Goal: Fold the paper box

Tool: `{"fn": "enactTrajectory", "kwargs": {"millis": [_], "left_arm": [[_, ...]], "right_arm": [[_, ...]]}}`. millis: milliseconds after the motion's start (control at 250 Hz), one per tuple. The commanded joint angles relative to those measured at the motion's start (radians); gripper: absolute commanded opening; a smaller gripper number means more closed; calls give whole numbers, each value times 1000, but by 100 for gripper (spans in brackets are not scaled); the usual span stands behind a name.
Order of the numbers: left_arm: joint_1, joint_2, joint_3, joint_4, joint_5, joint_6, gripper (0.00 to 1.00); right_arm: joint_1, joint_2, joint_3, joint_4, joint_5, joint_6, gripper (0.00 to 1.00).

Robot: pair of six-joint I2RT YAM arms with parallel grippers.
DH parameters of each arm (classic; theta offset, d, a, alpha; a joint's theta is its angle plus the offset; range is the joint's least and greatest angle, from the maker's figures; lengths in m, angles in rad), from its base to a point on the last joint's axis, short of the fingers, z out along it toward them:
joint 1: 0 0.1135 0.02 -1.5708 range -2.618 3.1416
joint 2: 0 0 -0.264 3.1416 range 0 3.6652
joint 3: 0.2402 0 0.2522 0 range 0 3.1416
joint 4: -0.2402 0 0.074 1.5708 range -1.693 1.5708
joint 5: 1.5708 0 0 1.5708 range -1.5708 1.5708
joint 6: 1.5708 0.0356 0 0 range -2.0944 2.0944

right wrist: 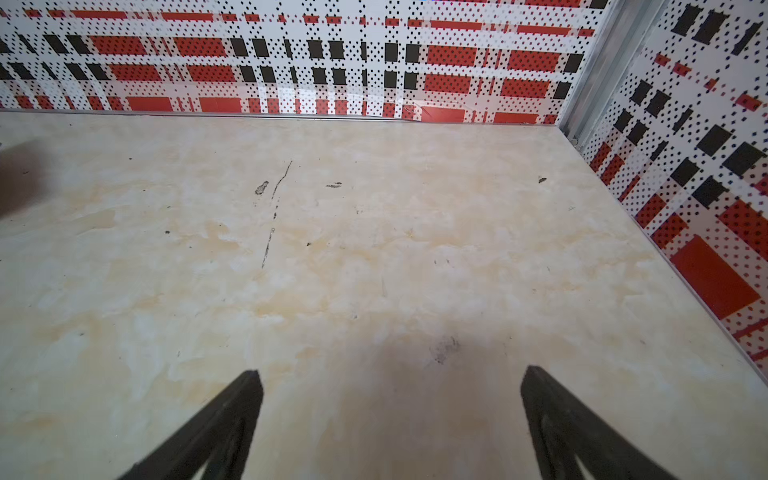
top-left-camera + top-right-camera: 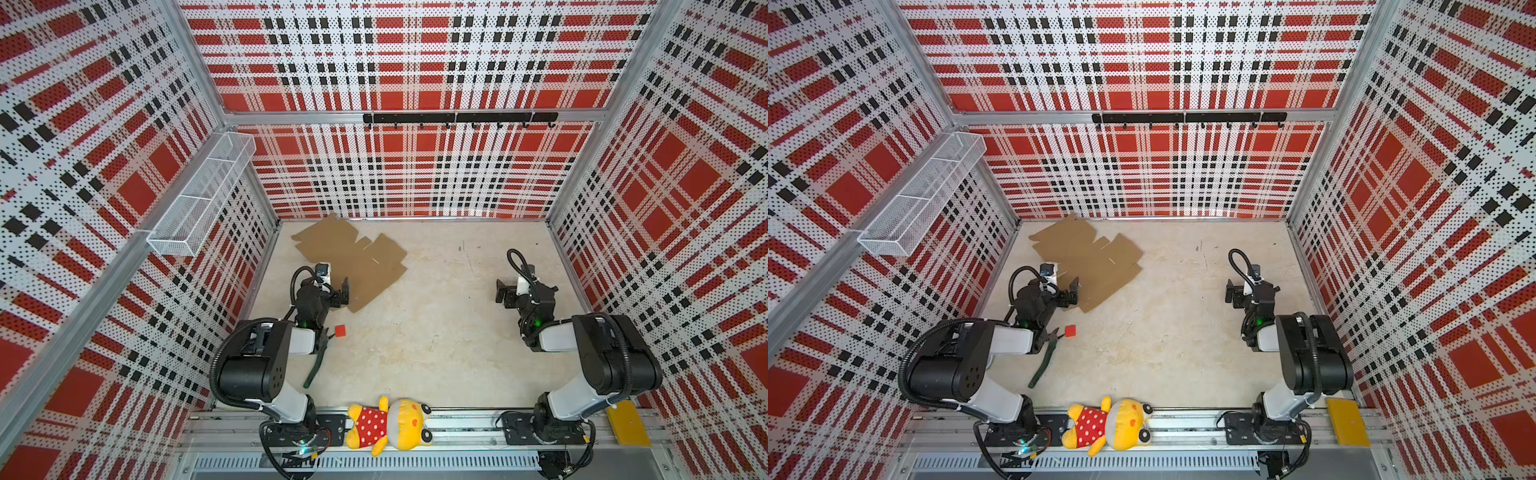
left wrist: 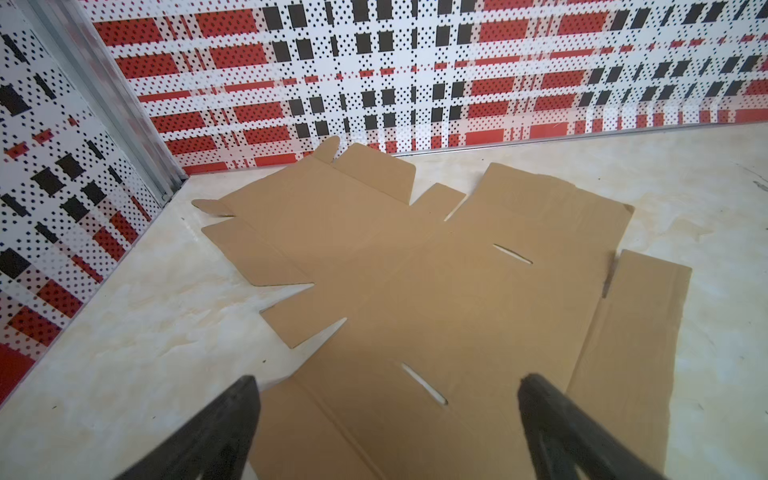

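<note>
Nothing folded yet: paper box [image 2: 357, 266] flat centre-left, left gripper [image 3: 388, 377] spread over its edge, right gripper [image 1: 391, 370] spread too. Next: pinch a flap.

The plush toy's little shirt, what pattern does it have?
The plush toy's shirt is red with white polka dots; it shows best in a top view.

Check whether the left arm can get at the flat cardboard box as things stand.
Probably yes: the open left hand hangs over the near edge of the flat paper box, with nothing lying on it or in between.
</note>
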Motion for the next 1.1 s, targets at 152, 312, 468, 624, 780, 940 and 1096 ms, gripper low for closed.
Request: {"fn": "enactTrajectory", "kwargs": {"millis": [152,312,468,624,780,940,1096], "left_arm": [[2,-1,11,7,1,-10,99],[5,9,8,31,3,-13,100],[-3,11,8,36,-5,-10,99],[-15,9,5,35,-32,-2,99],[-28,4,1,37,-58,5,99],[-30,-4,6,20,-67,9,99],[-33,-84,97,-206,-69,8,99]], "right_arm": [[-3,-11,16,34,-4,-11,100],[-3,-12,16,34,-4,-10,100],[-3,-12,16,34,-4,-10,100],[-3,-12,16,35,-4,-10,100],[-3,-12,16,34,-5,-10,100],[-3,-12,15,37,-4,-10,100],[-1,-55,3,26,-27,-20,100]]}}
